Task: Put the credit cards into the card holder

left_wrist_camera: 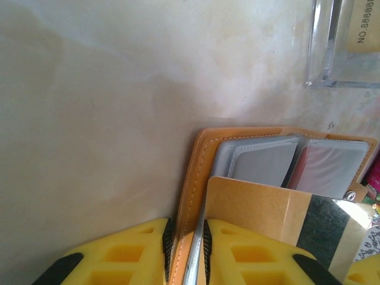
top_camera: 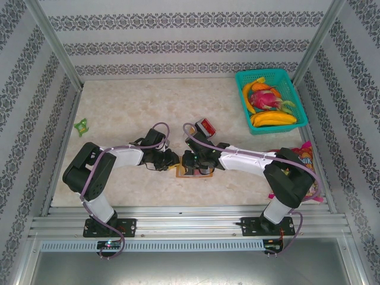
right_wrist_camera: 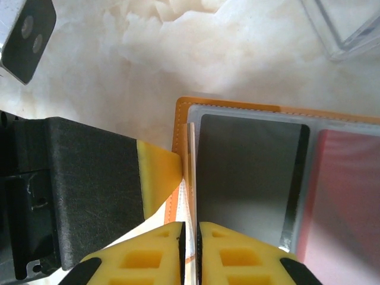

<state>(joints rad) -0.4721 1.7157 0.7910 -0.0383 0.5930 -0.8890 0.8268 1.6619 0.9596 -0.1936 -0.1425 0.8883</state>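
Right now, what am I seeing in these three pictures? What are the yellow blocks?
Those are two robot arms bolted to a table. One picture looks down from above. The other two come from little cameras on the wrists, so the yellow blocks are each arm's own fingers. The left gripper is open around the edge of the orange card holder. The right gripper has a thin card edge between its fingers; I can't tell whether it grips. A tan card overlaps the holder, and a dark card and a red card sit in its slots. Nearby stand a clear box and a fruit basket.
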